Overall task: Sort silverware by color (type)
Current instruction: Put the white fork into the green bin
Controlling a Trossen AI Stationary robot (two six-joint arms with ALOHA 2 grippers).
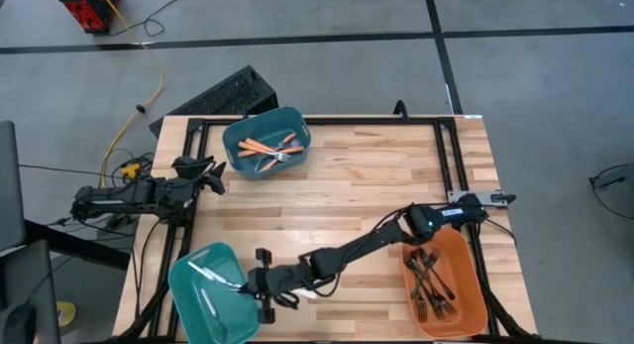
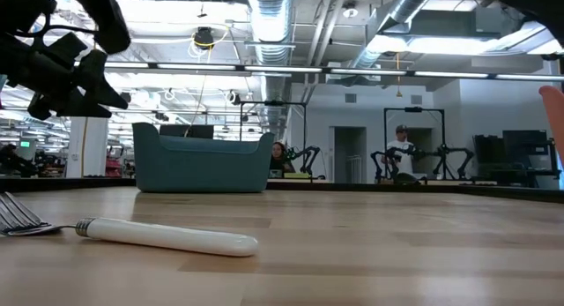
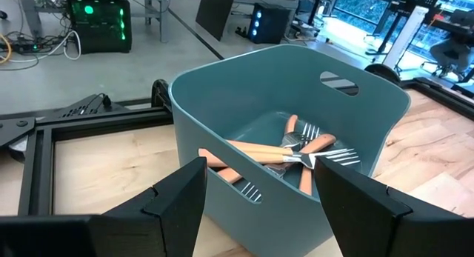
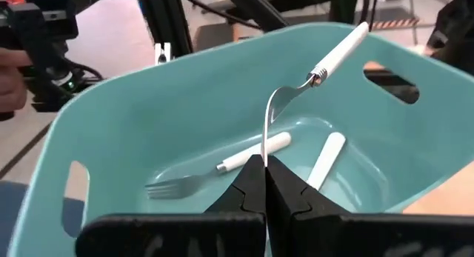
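Fingers of the right gripper [image 4: 264, 184] pinch a white-handled fork [image 4: 311, 79] by its tines, handle up over the teal bin [image 4: 111, 124] below them where two alike lie, apparently to drop it with its kind, while the left gripper's [image 3: 255, 205] spread fingers wait near the orange-fork bin [image 3: 370, 109]

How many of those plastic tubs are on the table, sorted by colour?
Teal bins: 2, the far teal bin and the near teal bin
Orange bins: 1, the orange bin
Total: 3
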